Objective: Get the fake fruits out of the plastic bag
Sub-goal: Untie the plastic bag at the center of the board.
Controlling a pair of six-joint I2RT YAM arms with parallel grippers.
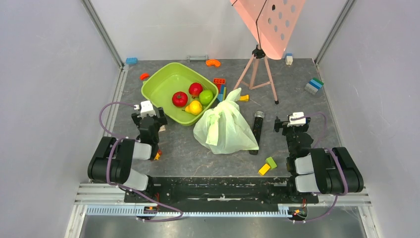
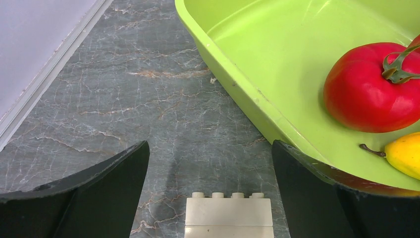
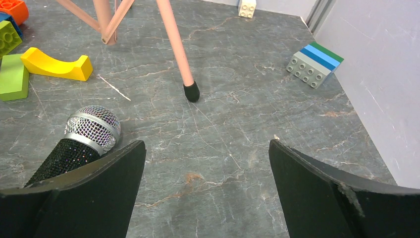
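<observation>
Standing by the table: the plastic bag (image 1: 225, 128) sits slumped about mid-worktop, a bit toward the near edge, with its top bunched up right beside the lime-green tub (image 1: 163, 84). I can't see into it, and any print on it is too small to read from above.

The round green fruit (image 1: 206, 97) is in the tub, at its right end, next to the red apple (image 1: 195, 89), tomato (image 1: 180, 99) and yellow pear (image 1: 194, 107).

The left gripper (image 2: 208, 148) is to the left of the bag with the tub's near corner between them. Its jaws are spread wide with nothing in them, over bare worktop just beside the tub's near wall, and a white brick (image 2: 229, 215) shows between the fingers at the bottom of its wrist view.

The right gripper (image 3: 205, 146) is on the bag's other side, toward the right edge, also gaping and holding nothing. A glittery black microphone (image 3: 81, 136) lies between it and the bag, just beside the bag's right side. Neither gripper touches the bag. Beyond the mic, toward the far edge, stands a pink tripod (image 1: 257, 72).
</observation>
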